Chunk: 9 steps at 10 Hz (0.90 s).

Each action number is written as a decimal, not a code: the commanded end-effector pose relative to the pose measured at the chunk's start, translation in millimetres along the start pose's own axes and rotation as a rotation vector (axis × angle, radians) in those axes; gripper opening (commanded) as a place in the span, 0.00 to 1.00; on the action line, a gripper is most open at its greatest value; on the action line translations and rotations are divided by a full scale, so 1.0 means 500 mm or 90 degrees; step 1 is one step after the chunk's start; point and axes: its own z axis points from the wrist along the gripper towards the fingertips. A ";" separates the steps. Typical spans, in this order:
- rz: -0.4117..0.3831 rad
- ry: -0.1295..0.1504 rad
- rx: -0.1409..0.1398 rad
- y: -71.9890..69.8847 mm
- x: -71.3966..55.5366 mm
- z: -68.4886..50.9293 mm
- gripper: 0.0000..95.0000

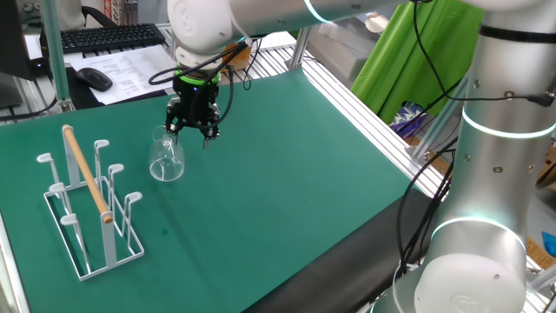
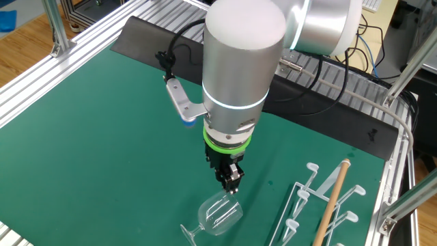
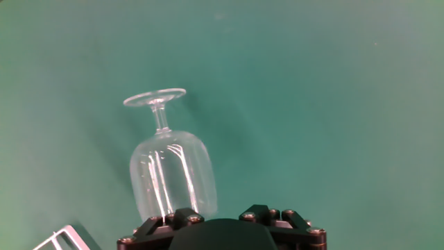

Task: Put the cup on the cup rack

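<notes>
The cup (image 1: 165, 161), a clear stemmed glass, lies on its side on the green mat (image 1: 287, 174), its foot pointing away from the hand. My gripper (image 1: 191, 132) hovers just over the cup's mouth end with its jaws apart and nothing clamped between them. In the other fixed view the gripper (image 2: 232, 183) stands directly above the cup's bowl (image 2: 220, 213). Through the hand view the cup (image 3: 172, 177) fills the lower left, its rim right by my left finger (image 3: 173, 219). The white wire cup rack (image 1: 87, 204) with its wooden rod stands left of the cup, also seen as the rack (image 2: 328, 205).
A keyboard (image 1: 109, 36), mouse (image 1: 94, 78) and papers lie beyond the mat's far left. Aluminium frame rails (image 1: 365, 96) border the mat. A green cloth (image 1: 417, 52) hangs at the right. The arm's grey base (image 1: 495, 174) rises at the right edge.
</notes>
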 end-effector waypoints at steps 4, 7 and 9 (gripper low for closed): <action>0.046 -0.049 -0.044 -0.005 0.014 0.010 0.60; 0.050 -0.052 -0.042 -0.006 0.016 0.011 0.60; 0.043 -0.044 -0.033 -0.006 0.016 0.011 0.60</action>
